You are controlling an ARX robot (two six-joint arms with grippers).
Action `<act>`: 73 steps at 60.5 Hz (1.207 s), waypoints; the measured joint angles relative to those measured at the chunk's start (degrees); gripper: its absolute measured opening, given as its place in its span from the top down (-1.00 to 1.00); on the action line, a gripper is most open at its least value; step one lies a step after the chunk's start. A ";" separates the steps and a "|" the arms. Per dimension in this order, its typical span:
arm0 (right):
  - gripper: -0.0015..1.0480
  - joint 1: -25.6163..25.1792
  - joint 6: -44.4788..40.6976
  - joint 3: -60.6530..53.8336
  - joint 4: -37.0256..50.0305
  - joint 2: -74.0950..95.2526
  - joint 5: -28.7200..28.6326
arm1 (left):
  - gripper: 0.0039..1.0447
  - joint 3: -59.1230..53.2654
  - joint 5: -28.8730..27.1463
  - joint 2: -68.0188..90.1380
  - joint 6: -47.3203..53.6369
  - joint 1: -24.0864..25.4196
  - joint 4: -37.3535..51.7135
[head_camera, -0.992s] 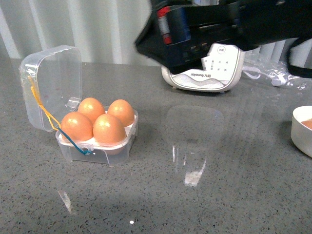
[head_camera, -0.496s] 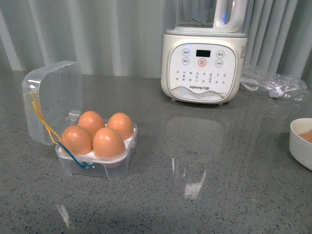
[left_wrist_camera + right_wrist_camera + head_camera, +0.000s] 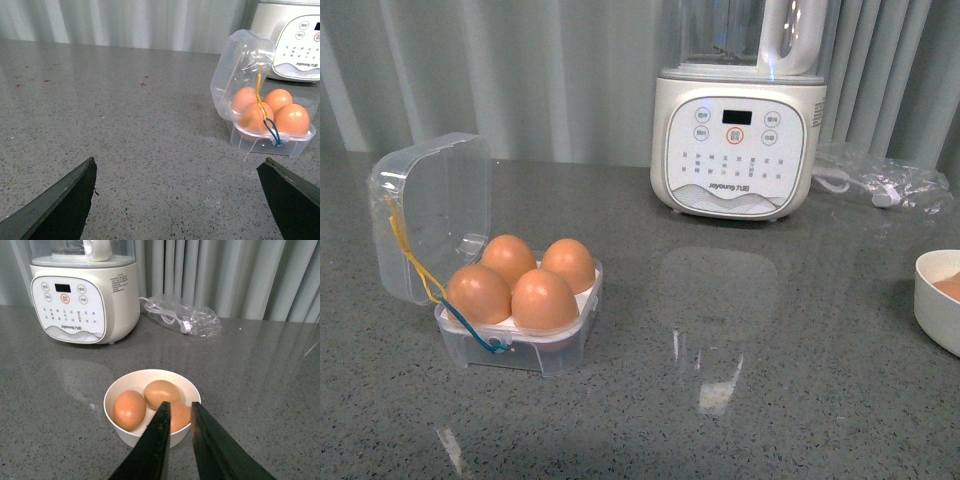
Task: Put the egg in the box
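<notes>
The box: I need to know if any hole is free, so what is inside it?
The box, lid open, holds four orange-brown eggs, one in each hole of its white insert. The eggs cover the holes themselves.

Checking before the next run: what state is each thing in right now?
box: lid open, upright, all four holes filled
eggs: four seated in the box
bowl: upright, three eggs inside
blender: upright, one button ringed red
left gripper: jaws wide apart, empty
right gripper: jaws nearly closed, empty, near the bowl
</notes>
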 joint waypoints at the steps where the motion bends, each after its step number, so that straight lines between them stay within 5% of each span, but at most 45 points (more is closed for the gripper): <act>1: 0.83 0.31 0.04 -0.44 0.00 -0.48 0.35 | -0.87 0.00 0.00 0.00 0.00 0.00 0.00; 17: 0.94 7.98 0.22 -5.33 -2.03 -7.58 7.43 | -0.87 0.00 0.02 0.00 0.02 0.00 0.00; 73: 0.94 8.09 0.24 -10.45 -15.80 -25.94 7.85 | -0.87 0.00 0.00 0.00 0.02 0.00 0.00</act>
